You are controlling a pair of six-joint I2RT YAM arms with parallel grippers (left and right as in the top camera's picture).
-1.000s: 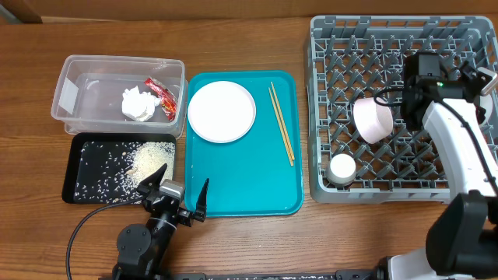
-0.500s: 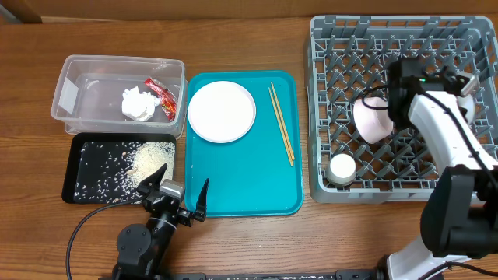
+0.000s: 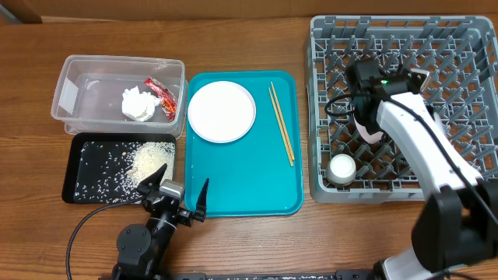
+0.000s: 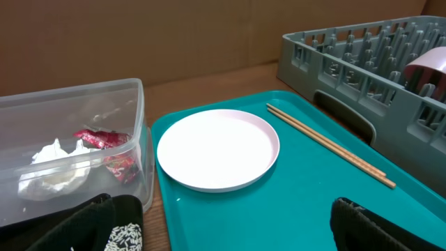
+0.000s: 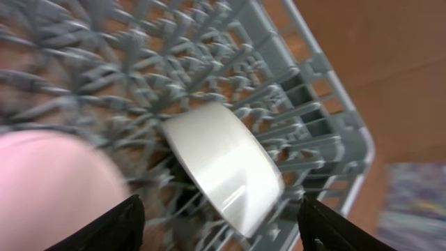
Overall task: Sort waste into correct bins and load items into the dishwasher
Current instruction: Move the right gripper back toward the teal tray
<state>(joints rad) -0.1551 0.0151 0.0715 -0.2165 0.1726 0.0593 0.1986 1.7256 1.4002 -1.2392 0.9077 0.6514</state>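
claws on both arms are spread wide and hold nothing. right claw (image 5: pixel 219 213) hangs over the grey rack (image 3: pixel 436 39), where the white bowl (image 3: pixel 341 167) and pink bowl (image 5: pixel 49 188) sit close together. left claw (image 3: pixel 180 188) is by the teal tray (image 3: pixel 249 179) with the plate (image 3: pixel 222 111) and chopsticks (image 3: pixel 282 124) on it. napkin (image 3: pixel 138 103) and wrapper (image 3: pixel 162 93) lie in the clear tub (image 3: pixel 93 78), rice (image 3: pixel 148 159) in the black tray (image 3: pixel 74 190).

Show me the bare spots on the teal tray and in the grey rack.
The teal tray is bare across its near half, below the plate and chopsticks. In the rack, the back rows are free. It is crowded around the pink bowl and white bowl, where the right arm hangs.
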